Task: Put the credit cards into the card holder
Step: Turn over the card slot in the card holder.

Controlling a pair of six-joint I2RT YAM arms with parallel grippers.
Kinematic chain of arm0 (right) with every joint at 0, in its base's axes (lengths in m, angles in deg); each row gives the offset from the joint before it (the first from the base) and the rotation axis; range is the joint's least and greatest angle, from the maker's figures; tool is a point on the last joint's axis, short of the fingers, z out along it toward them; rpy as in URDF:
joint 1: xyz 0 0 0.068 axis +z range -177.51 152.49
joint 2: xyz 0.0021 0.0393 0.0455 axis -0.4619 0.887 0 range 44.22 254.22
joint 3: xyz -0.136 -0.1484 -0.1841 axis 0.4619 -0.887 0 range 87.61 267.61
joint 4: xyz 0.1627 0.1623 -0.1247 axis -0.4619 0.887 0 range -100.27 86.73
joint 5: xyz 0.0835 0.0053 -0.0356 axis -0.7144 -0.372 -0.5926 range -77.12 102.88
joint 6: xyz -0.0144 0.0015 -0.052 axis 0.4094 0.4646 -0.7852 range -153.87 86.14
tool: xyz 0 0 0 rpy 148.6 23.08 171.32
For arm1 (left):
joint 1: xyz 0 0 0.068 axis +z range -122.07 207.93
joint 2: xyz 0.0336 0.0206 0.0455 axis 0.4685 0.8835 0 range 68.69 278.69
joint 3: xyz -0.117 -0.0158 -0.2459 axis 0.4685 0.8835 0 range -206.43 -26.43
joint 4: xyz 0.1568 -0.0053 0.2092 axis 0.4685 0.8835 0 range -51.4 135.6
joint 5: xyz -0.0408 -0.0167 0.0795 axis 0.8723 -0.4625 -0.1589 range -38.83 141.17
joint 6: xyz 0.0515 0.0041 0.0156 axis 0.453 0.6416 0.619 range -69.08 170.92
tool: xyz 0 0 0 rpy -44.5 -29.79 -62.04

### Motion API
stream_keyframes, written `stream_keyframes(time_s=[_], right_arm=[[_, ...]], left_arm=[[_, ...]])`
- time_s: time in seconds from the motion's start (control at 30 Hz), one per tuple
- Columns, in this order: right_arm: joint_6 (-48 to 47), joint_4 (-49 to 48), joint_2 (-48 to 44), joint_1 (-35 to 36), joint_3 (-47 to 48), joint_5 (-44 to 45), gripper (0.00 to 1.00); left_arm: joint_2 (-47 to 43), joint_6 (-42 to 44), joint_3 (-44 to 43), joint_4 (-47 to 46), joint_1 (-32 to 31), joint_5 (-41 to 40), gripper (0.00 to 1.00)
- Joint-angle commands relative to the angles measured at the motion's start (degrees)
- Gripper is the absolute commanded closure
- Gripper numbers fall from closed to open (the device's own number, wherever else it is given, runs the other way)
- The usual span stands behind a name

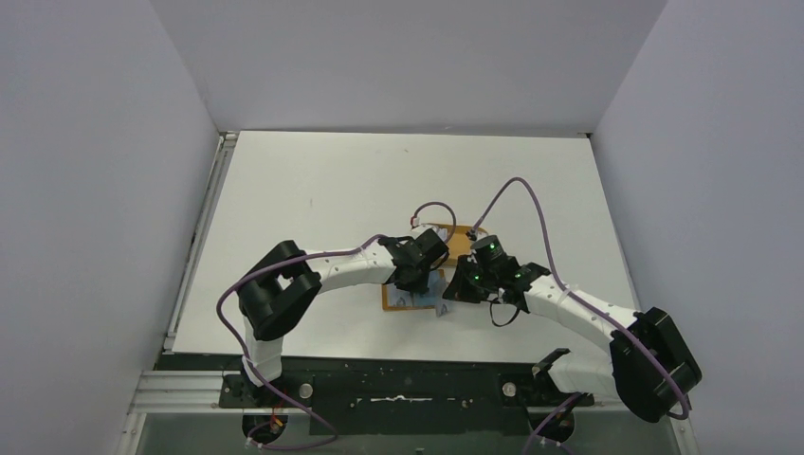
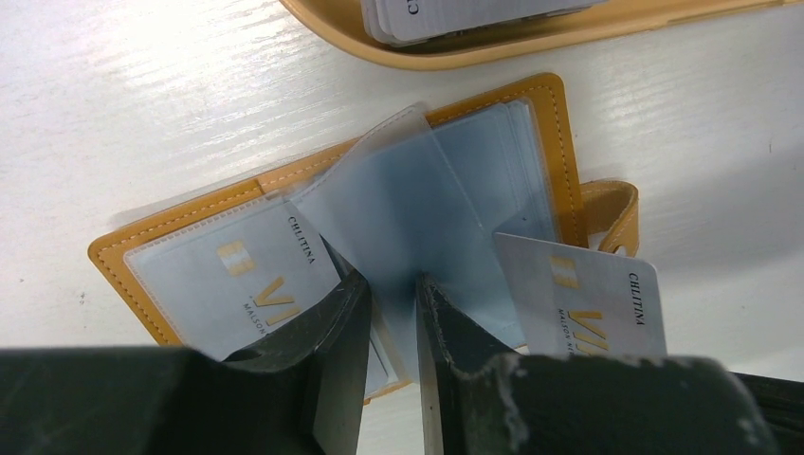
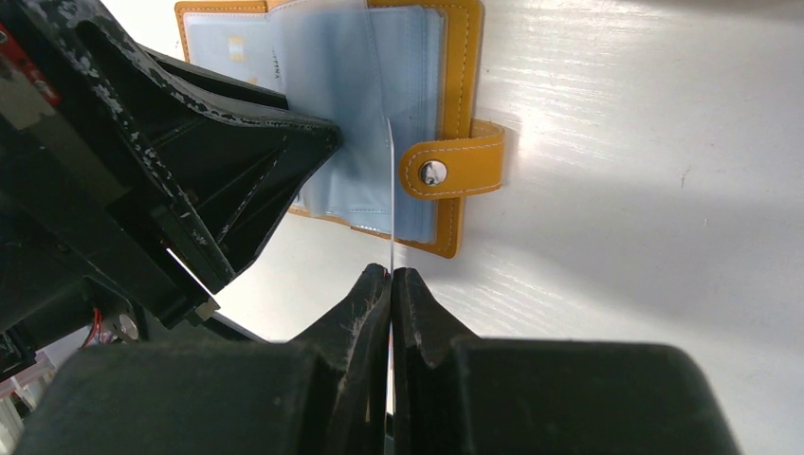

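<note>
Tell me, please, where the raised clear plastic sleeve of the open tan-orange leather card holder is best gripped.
Pinch the clear sleeve at its lifted free edge, from the arms' side, one finger on each face. It stands off the card holder, thin and floppy, fixed along the fold, so probably only that edge offers both faces. The left gripper straddles it there.

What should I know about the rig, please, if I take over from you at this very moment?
Left gripper: jaws slightly apart around a lifted clear sleeve of the open card holder; whether it pinches is unclear.
Right gripper: shut on one credit card, edge-on by the snap strap.
Done: one pocketed card shows in the holder.
Left: slide the held card into a sleeve, then load the stack of cards in the orange tray beyond the holder.
</note>
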Motion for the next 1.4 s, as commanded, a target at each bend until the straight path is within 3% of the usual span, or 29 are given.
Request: stream_keyframes(time_s=[0.0, 1.0, 1.37], right_arm=[[-0.4, -0.8, -1.4, -0.8, -1.1, 1.7, 1.00], [-0.7, -3.5, -2.1, -1.7, -2.1, -2.1, 1.00], [0.2, -7.2, 2.2, -1.6, -1.6, -5.9, 1.00]], left_arm=[[0.8, 0.0, 2.4, 2.8, 0.4, 0.2, 0.81], [0.9, -0.3, 2.5, 2.6, 0.5, 0.8, 0.86], [-1.0, -0.6, 2.6, 2.7, 0.9, 2.3, 0.79]])
